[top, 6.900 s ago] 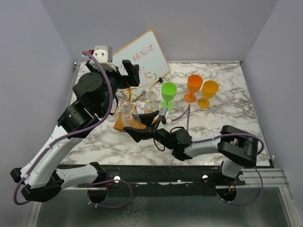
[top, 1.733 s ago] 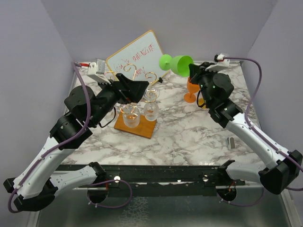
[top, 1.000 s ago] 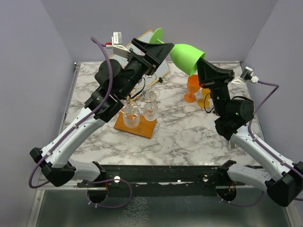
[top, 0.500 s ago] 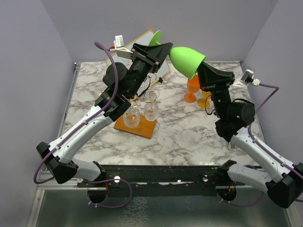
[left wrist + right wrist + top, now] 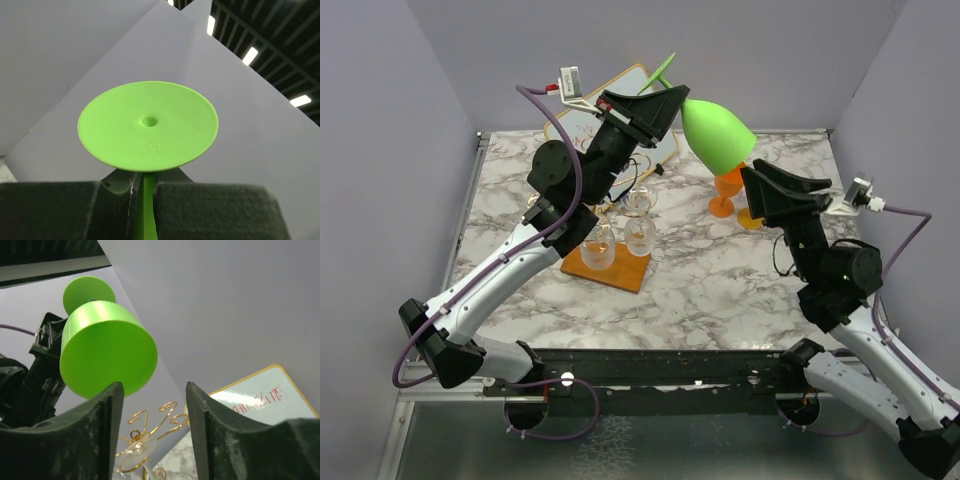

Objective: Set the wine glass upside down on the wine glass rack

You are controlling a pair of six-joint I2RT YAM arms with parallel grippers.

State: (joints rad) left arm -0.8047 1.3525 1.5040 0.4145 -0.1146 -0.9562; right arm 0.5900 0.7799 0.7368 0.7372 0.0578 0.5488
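Left gripper [image 5: 145, 190]: pads clamped tight on the thin stem of the lime-green plastic wine glass [image 5: 716, 132], just under its round foot. The glass is high in the air, foot above my pads, bowl slanting down and away to my right, mouth facing my right gripper [image 5: 155, 390].

Right gripper: jaws parted, nothing between them. The bowl rim sits just ahead of the tips; I cannot tell if it brushes one.

Gold wire rack on an orange wooden base [image 5: 618, 272] stands well below my left gripper, with two clear glasses [image 5: 639, 236] already on it.

Step in hand, as I judge it: the left arm carries the glass over alone.
- Draw the right arm back first.
- Turn the wrist until the bowl points straight down.
- Lower toward a free curl, stem entering sideways, foot resting on the wire.
- Stay off the clear glasses, and let go only once the foot is seated.
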